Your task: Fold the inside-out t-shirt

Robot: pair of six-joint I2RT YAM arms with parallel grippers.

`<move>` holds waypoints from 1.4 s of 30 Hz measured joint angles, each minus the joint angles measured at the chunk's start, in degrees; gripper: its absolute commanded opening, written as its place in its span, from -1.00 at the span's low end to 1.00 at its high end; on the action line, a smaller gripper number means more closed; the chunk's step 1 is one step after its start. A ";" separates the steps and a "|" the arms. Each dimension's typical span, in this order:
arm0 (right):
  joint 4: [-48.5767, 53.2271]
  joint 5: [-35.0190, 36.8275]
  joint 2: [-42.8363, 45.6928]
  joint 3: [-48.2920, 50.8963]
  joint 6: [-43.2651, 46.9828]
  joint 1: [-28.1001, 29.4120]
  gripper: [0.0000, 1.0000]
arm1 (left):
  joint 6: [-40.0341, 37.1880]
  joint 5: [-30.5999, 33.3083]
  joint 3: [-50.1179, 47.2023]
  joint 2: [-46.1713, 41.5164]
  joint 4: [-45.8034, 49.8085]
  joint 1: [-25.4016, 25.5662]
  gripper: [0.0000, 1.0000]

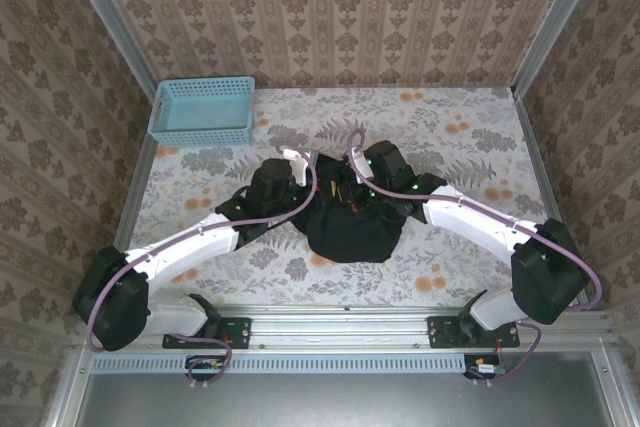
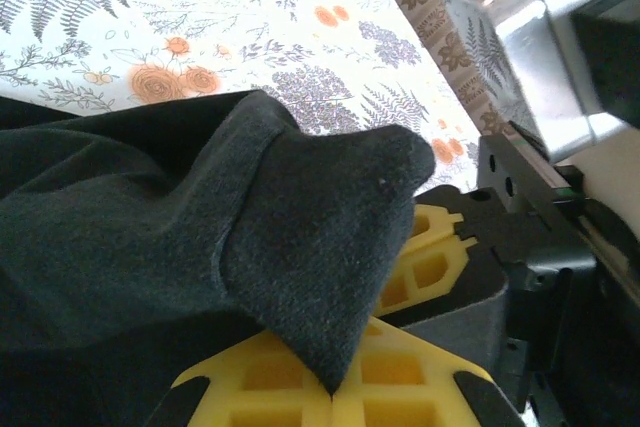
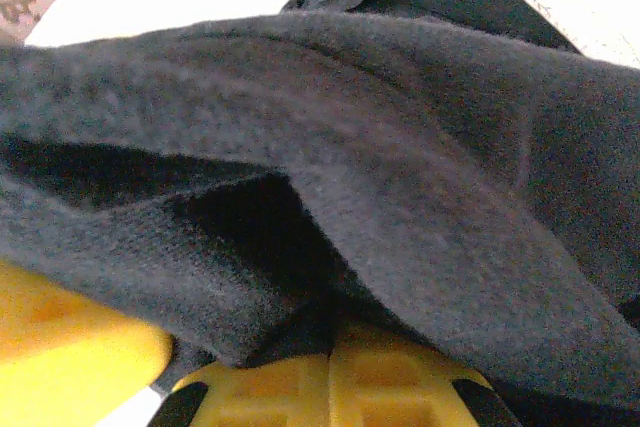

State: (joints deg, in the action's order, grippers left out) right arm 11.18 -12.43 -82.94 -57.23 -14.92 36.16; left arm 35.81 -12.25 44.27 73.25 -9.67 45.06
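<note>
The inside-out t-shirt [image 1: 352, 232] is a bunched black heap in the middle of the table. Both arms reach in over its far edge, and my left gripper [image 1: 322, 190] and right gripper [image 1: 366, 193] sit close together there. In the left wrist view, the left gripper [image 2: 333, 389] has its yellow fingers shut on a pointed fold of the black t-shirt [image 2: 300, 247]. My right gripper [image 3: 330, 355] is shut on shirt fabric [image 3: 420, 177] that drapes over its fingertips. The other arm's yellow fingers [image 2: 440, 247] lie just beyond the pinched fold.
A light blue plastic basket [image 1: 203, 110] stands at the back left corner of the floral tablecloth [image 1: 460, 137]. Patterned walls close in the table on three sides. A metal rail [image 1: 340, 319] runs along the near edge by the arm bases.
</note>
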 measured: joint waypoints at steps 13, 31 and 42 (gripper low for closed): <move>3.67 1.44 12.59 0.85 -1.44 0.76 -1.00 | -4.42 1.44 5.75 1.16 9.46 -1.22 -0.55; 2.91 1.68 9.55 -0.37 -14.60 1.49 -1.00 | -7.98 8.70 -4.17 -5.90 4.72 10.64 0.01; 5.14 4.66 9.42 -0.68 -17.94 1.40 -1.00 | -7.85 8.98 -4.07 2.51 -0.31 10.80 -1.00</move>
State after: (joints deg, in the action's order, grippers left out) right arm 16.32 -7.77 -73.52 -57.91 -32.86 37.56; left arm 27.97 -3.27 40.21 75.77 -9.98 55.86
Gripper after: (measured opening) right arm 0.064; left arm 0.057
